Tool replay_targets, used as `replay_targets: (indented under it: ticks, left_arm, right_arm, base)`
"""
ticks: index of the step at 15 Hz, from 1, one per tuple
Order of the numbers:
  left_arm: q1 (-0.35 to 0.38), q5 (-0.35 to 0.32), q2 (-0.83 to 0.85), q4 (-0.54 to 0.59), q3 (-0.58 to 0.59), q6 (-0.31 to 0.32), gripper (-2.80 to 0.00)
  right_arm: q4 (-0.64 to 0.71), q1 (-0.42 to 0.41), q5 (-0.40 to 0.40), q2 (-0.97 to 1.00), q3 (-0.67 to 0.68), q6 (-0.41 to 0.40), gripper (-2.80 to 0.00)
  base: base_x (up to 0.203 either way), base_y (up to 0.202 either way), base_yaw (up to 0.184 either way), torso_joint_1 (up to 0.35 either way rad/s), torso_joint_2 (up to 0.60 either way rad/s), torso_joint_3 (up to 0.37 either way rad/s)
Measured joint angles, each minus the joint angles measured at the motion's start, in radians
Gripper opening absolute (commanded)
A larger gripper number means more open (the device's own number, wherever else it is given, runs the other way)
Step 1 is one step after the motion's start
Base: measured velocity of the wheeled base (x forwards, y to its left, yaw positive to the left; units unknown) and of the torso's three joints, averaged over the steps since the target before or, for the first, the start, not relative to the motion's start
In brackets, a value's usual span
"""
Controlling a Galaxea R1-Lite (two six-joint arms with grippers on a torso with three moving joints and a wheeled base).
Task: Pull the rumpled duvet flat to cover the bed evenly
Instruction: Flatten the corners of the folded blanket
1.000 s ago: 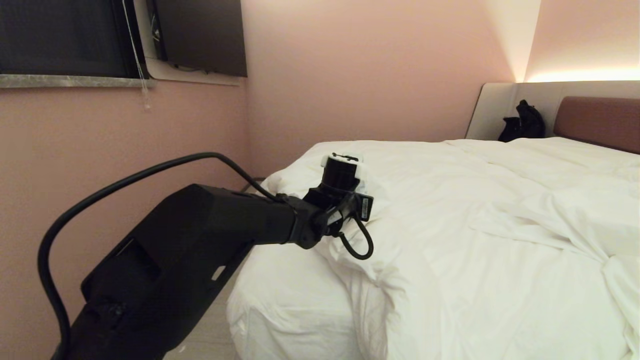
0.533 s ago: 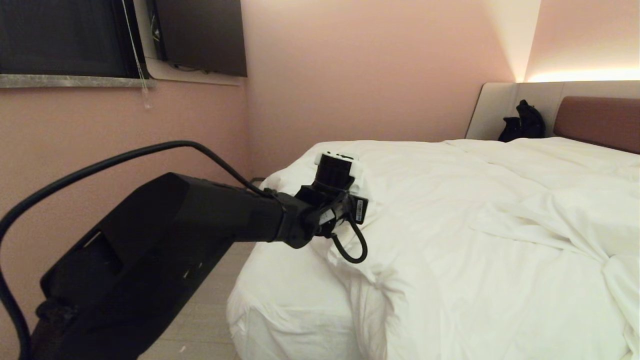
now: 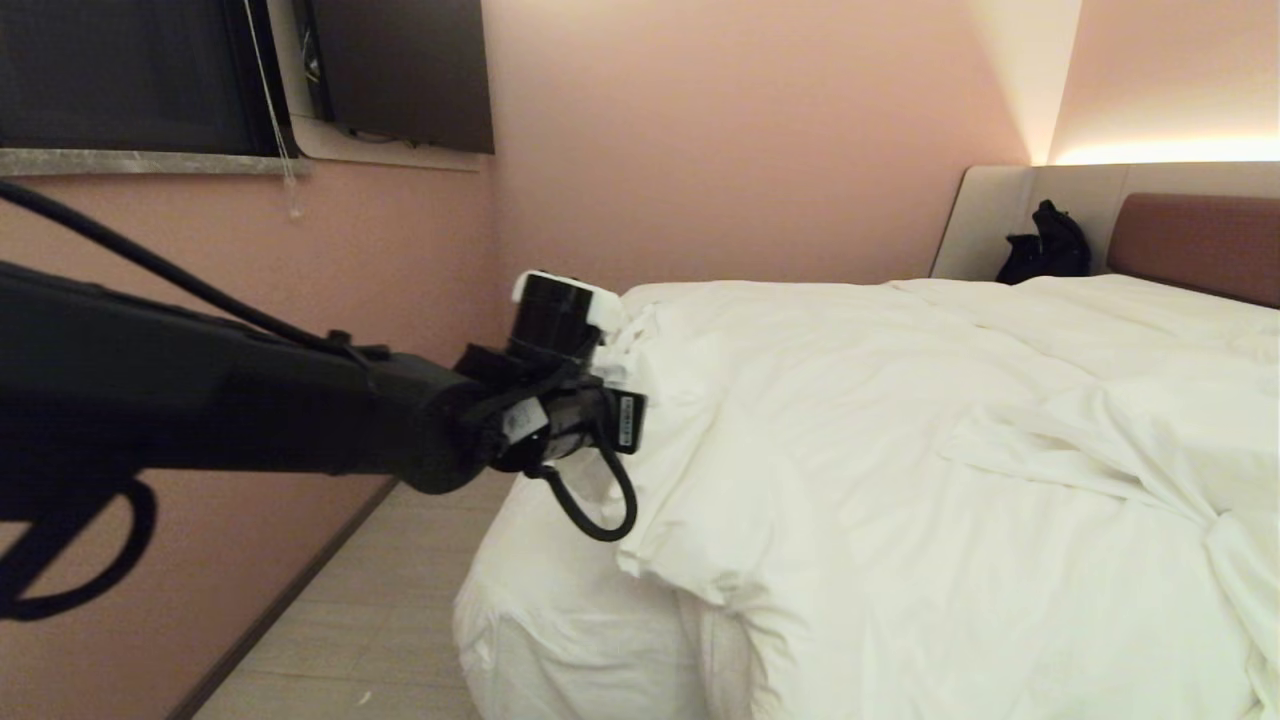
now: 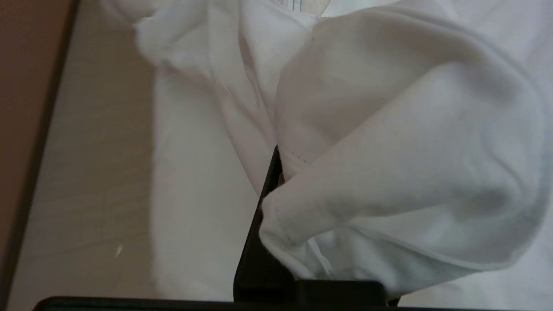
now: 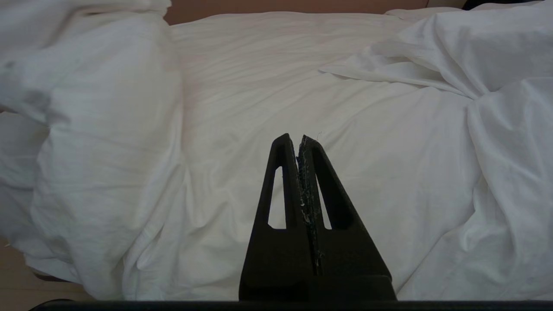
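The left gripper [image 4: 270, 203] is clamped on a fold of the thick, creased white cotton duvet [image 3: 900, 480], its black fingers [image 4: 259, 259] nearly buried in cloth. The duvet lies rumpled across the wide white-sheeted bed [image 3: 560, 620]. Since the earlier frames this arm has swung toward the bed's left edge, dragging the duvet's corner with it. The right gripper [image 5: 299, 142] hovers over the duvet, fingers pressed together and empty.
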Motion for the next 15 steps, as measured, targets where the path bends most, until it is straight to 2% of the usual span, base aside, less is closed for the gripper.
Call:
replay_targets:
  ticks: [3, 10, 12, 15]
  left_arm:
    - [0.081, -0.001, -0.182, 0.052, 0.16, -0.007, -2.8]
    - [0.324, -0.029, -0.635, 0.228, 0.482, -0.01, -2.8]
    - [0.405, -0.059, -0.771, 0.321, 0.536, -0.01, -2.8]
    - [0.494, -0.101, -0.946, 0.533, 0.573, -0.016, -2.8]
  right_arm:
    - [0.0, 0.0, 0.0, 0.0, 0.0, 0.0, -2.8]
    - [0.0, 0.0, 0.0, 0.0, 0.0, 0.0, -2.8]
    - [0.0, 0.0, 0.0, 0.0, 0.0, 0.0, -2.8]
    - [-0.001, 0.0, 0.0, 0.0, 0.0, 0.0, -2.8]
  base:
    - [0.0, 0.0, 0.0, 0.0, 0.0, 0.0]
    - [0.0, 0.0, 0.0, 0.0, 0.0, 0.0]
    - [0.0, 0.0, 0.0, 0.0, 0.0, 0.0]
    - [0.0, 0.0, 0.0, 0.0, 0.0, 0.0]
